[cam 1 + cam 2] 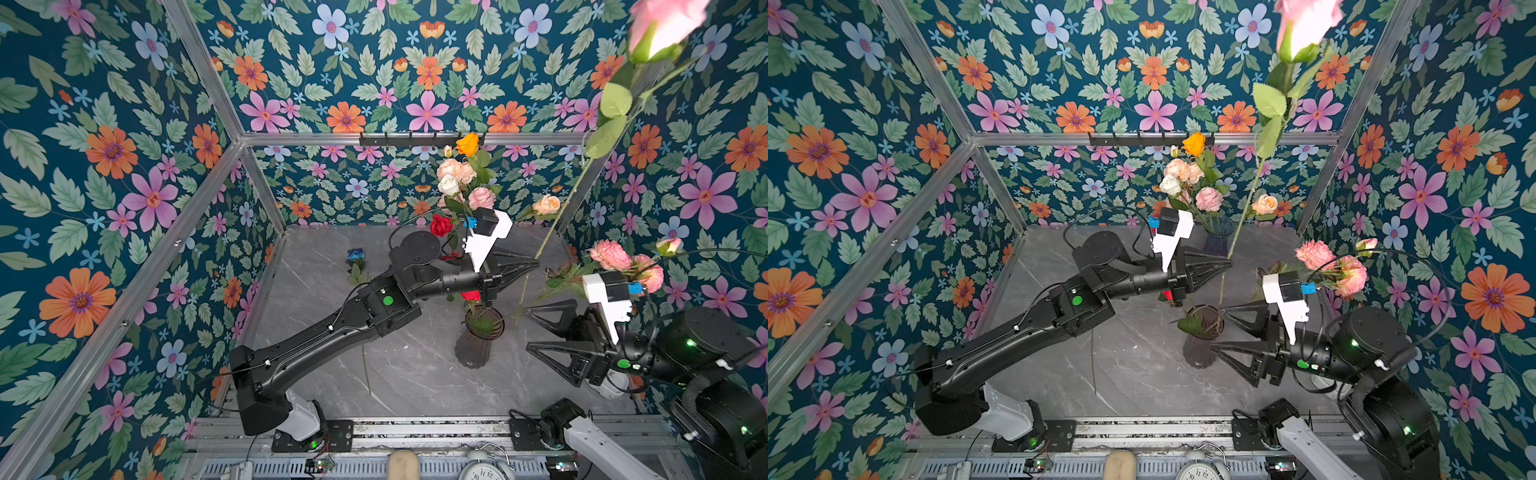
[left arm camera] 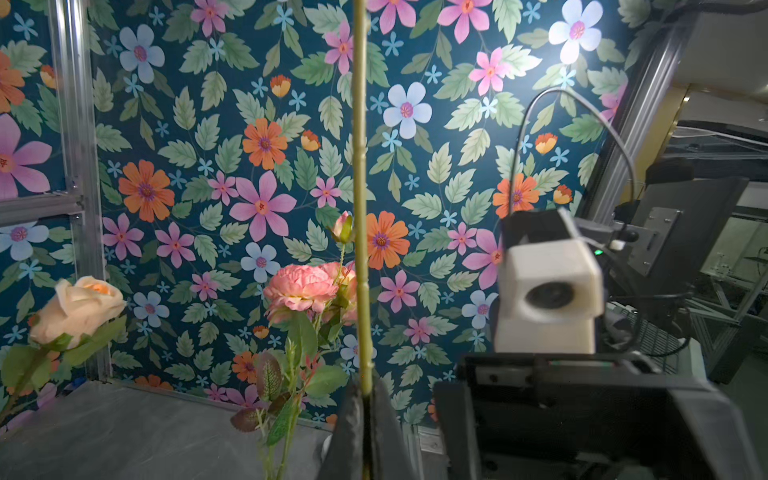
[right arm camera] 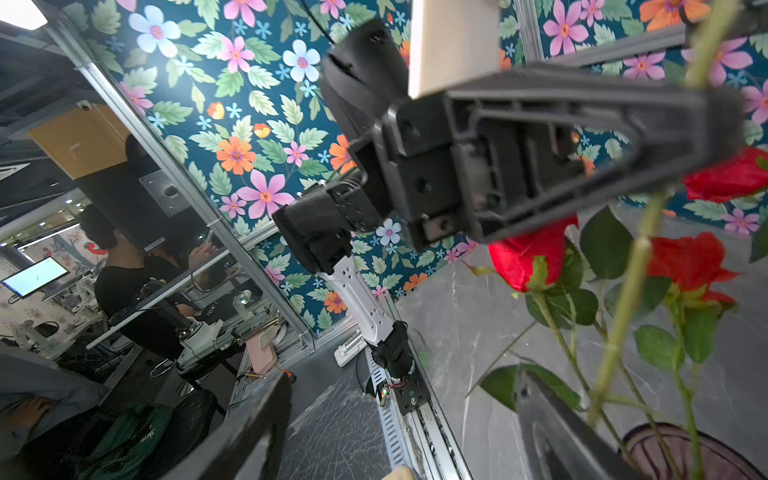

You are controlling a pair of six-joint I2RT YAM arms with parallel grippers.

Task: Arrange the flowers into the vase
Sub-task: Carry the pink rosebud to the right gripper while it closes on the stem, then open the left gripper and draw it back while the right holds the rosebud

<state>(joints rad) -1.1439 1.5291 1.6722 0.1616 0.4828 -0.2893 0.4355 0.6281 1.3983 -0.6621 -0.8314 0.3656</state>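
- A pink rose is held upright by its stem in the fingers of the left gripper, near the vase.
- The fingers of the right gripper are spread wide.

In both top views the left arm reaches from its base at seven o'clock toward two o'clock. Its wrist is bent so the left gripper points to three o'clock, fingers pressed together on a rose stem. The right arm comes in from four o'clock, and the right gripper points to nine o'clock, fingers spread wide apart.
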